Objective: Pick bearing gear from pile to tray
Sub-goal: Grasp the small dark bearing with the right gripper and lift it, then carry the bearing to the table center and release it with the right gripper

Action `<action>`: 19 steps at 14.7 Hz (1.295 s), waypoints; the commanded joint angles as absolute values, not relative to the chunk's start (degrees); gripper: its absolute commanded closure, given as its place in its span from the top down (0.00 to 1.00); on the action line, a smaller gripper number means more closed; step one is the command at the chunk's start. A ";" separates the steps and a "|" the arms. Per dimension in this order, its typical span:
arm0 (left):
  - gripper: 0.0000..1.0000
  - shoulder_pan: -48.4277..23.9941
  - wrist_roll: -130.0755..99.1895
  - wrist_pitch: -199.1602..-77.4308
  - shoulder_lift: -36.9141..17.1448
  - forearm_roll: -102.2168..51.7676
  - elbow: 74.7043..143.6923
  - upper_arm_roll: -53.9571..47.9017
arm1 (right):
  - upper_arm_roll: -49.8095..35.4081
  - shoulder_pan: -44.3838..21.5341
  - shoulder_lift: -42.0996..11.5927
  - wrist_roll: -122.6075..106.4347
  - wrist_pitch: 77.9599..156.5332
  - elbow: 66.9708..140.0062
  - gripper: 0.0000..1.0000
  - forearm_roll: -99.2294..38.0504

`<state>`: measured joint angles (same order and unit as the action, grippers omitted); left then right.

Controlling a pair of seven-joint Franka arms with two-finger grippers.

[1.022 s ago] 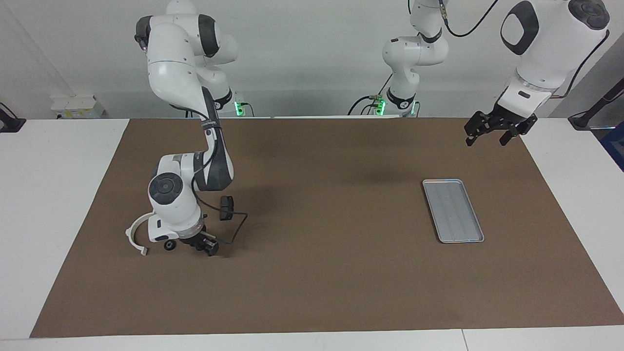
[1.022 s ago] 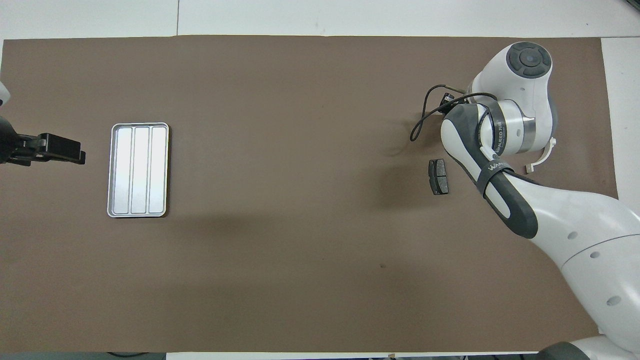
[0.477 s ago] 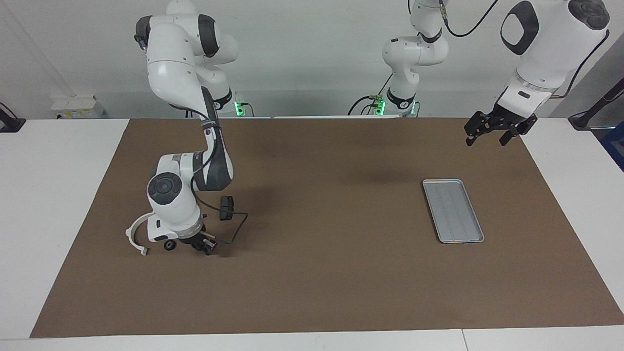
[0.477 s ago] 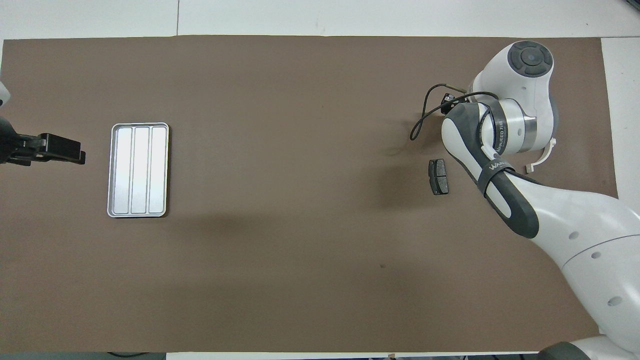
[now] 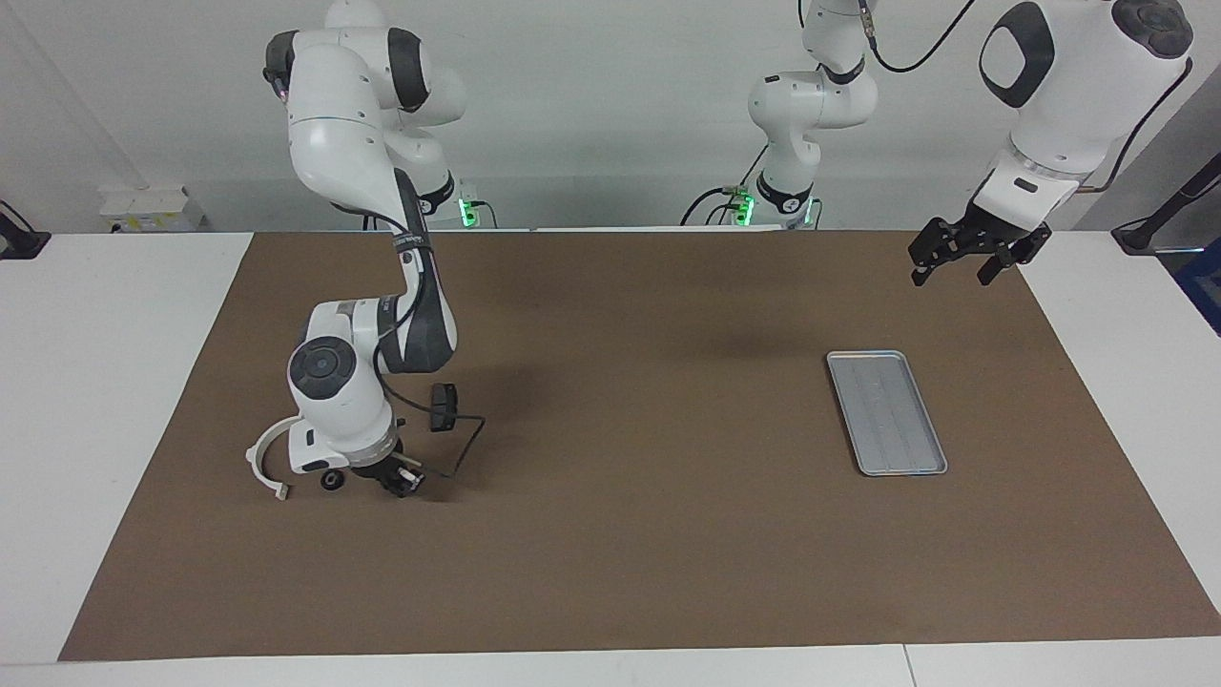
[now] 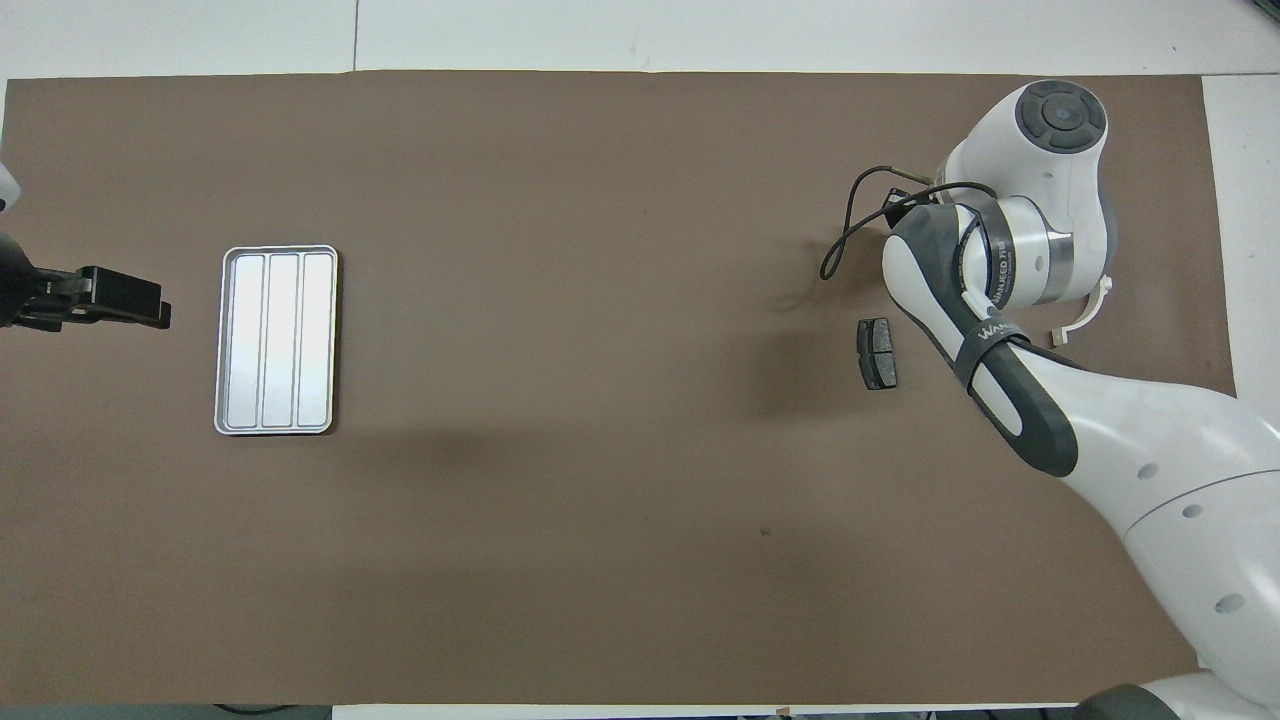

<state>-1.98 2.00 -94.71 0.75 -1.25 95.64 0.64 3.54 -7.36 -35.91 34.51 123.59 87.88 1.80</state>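
Observation:
The pile lies toward the right arm's end of the table: a white curved arc, a tiny black round piece and a dark grey brake-pad piece. My right gripper is down at the mat beside the black round piece. In the overhead view the wrist hides it. The pad shows beside the arm in the facing view. The silver ridged tray lies bare toward the left arm's end and also shows in the overhead view. My left gripper waits open in the air, near the mat's edge beside the tray.
A brown mat covers the table, with white table edge around it. A black cable with a small black box hangs from the right wrist just above the mat.
My right gripper has closed further. The left arm, the tray and the pad have not moved.

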 commanded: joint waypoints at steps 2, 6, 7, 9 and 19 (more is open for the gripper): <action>1.00 -2.02 2.55 -95.01 1.58 -2.11 96.42 0.88 | 3.51 -6.59 -36.04 32.79 121.13 86.93 0.00 2.02; 1.00 -2.02 2.55 -95.01 1.58 -2.11 96.42 0.88 | 3.52 -7.03 -31.92 28.48 116.29 86.75 0.00 2.29; 1.00 -2.02 2.55 -95.01 1.58 -2.11 96.42 0.88 | 3.43 -7.21 -30.34 27.69 114.97 86.75 0.00 2.29; 1.00 -2.02 2.55 -95.01 1.58 -2.11 96.42 0.88 | 3.34 -7.64 -27.52 27.07 111.11 86.75 0.00 2.02; 1.00 -2.02 2.55 -95.01 1.58 -2.11 96.42 0.88 | 2.02 -20.90 -24.17 47.43 99.05 79.10 0.00 0.44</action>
<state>-1.98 2.00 -94.71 0.75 -1.25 95.64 0.64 2.16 -18.98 -23.57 42.16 100.02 80.67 1.59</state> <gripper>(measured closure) 0.000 0.767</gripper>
